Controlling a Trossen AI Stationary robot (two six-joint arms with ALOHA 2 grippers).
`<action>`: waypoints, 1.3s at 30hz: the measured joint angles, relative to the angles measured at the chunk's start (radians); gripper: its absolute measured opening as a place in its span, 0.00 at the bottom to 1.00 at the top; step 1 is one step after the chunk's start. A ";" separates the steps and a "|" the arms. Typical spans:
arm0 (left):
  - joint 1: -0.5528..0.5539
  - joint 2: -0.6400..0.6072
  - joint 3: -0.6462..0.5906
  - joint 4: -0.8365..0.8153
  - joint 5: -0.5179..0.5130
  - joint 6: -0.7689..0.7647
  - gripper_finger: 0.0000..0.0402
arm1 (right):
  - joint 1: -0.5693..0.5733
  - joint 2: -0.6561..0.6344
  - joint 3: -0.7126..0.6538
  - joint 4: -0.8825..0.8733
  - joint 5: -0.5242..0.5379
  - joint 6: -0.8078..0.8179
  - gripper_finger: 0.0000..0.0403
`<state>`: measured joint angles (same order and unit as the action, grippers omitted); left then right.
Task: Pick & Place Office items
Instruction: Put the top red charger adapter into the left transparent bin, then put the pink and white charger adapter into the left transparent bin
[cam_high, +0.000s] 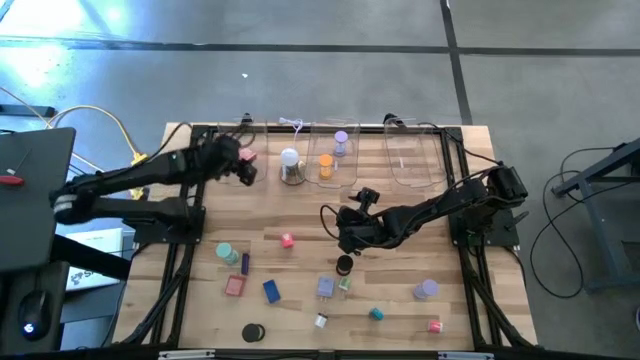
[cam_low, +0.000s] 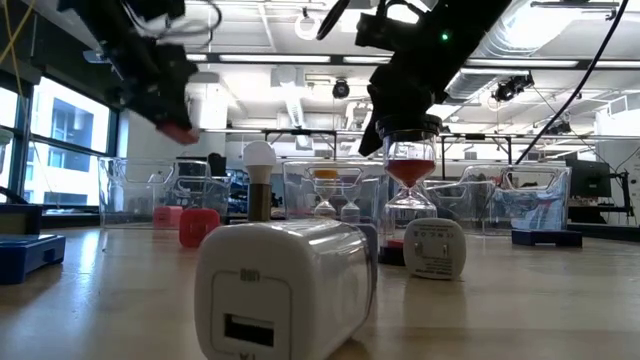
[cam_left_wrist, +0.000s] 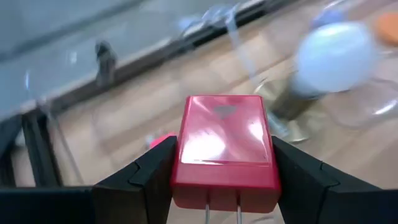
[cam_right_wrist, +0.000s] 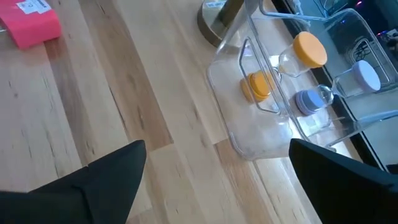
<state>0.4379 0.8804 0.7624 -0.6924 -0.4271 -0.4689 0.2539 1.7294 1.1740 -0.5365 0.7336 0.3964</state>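
left gripper (cam_left_wrist: 221, 180) clamps a red plug block (cam_left_wrist: 224, 149) over the clear bins; right gripper (cam_right_wrist: 214, 165) gapes wide, empty

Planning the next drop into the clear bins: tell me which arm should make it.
Left. Its end effector already grips the red block and hovers by the clear bins at the table's far edge. The right end effector is open and empty over mid-table, so it would have to pick something first.

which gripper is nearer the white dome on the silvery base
Left. The left gripper, shut on a red block, is just beside the white dome; the right gripper, open, sits farther toward the table's middle.
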 joint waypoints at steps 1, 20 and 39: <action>0.050 0.015 0.000 0.000 0.039 0.010 0.51 | 0.000 0.000 0.000 0.001 0.000 0.001 0.96; 0.263 0.419 0.000 0.165 0.373 0.075 0.51 | 0.008 0.000 0.000 0.002 -0.007 0.003 0.96; 0.254 0.392 0.000 0.230 0.407 0.135 0.74 | 0.008 0.000 0.000 0.001 -0.006 0.000 0.96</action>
<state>0.6920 1.2728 0.7628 -0.4620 -0.0204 -0.3343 0.2623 1.7294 1.1740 -0.5354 0.7277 0.3965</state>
